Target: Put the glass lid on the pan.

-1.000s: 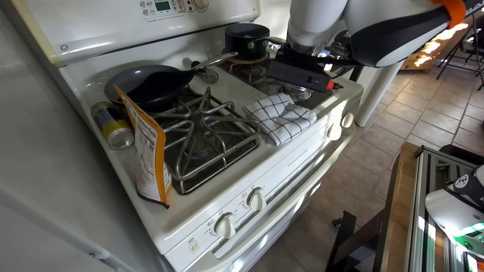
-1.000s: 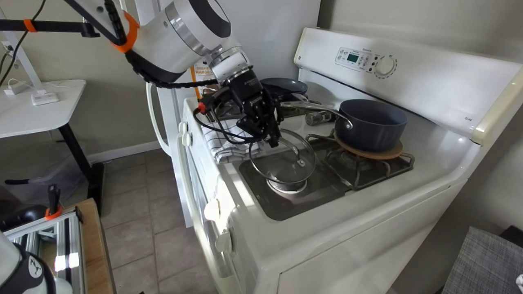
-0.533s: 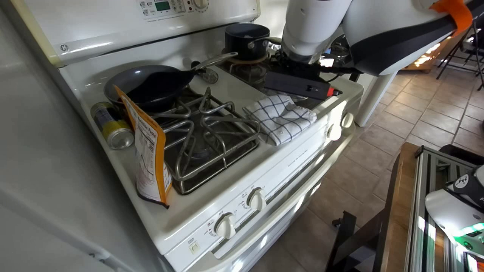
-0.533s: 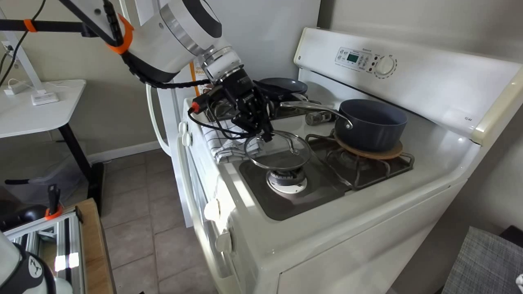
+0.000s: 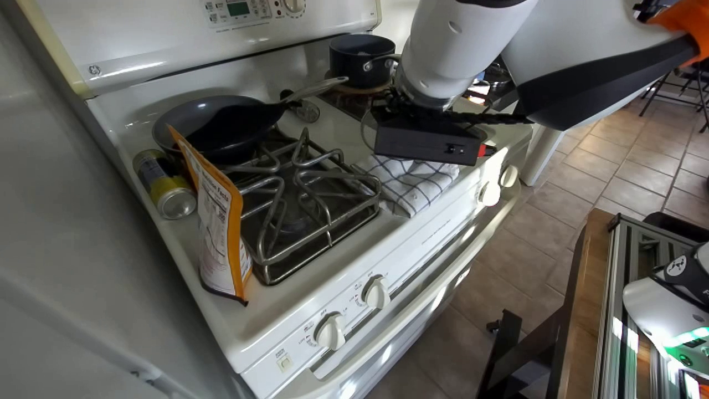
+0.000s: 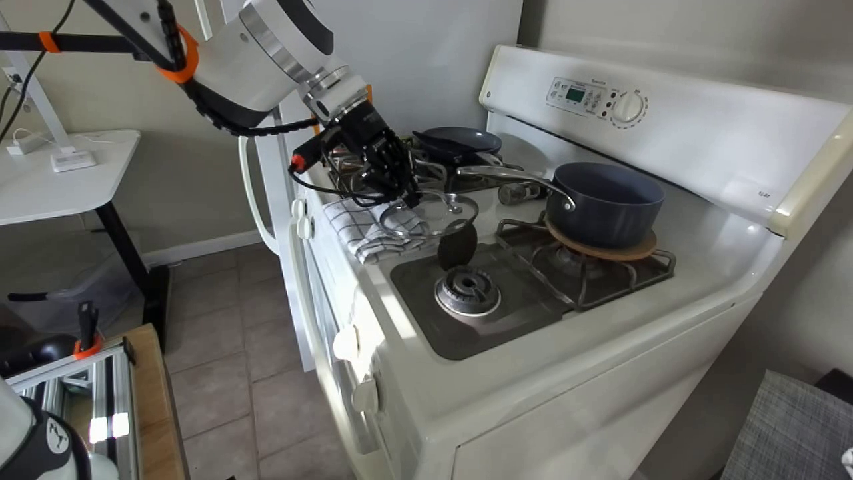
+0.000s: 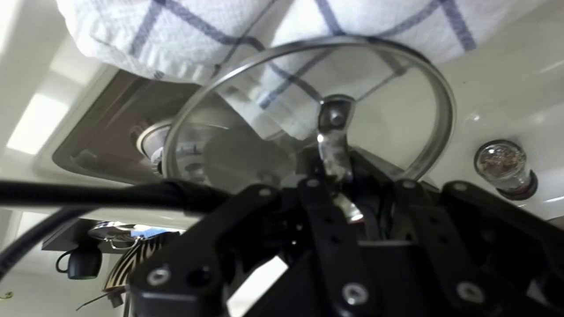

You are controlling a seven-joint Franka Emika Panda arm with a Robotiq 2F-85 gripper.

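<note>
The glass lid [image 6: 433,217] has a metal rim and a metal loop handle [image 7: 334,145]. My gripper [image 6: 410,195] is shut on that handle, also in the wrist view [image 7: 337,174], and holds the lid in the air over the checked towel and the edge of the front burner area. In an exterior view only a bit of lid rim [image 5: 364,130] shows beside the gripper body. The black pan [image 5: 219,127] sits on the back burner by the fridge, also in an exterior view [image 6: 470,139]. Its handle looks silvery. A dark shape lies across its inside.
A deeper dark pot [image 6: 610,203] stands on a round board, its handle pointing toward the lid. A glass shaker [image 6: 520,193] lies between pot and pan. An orange bag [image 5: 221,233] and a can [image 5: 166,185] are near the pan. The towel [image 5: 412,183] lies at the stove's front.
My gripper has carried the lid from over the front burner toward the pan's side of the stove. The lid hangs more level. The burner and a dark oval shape below show now.
</note>
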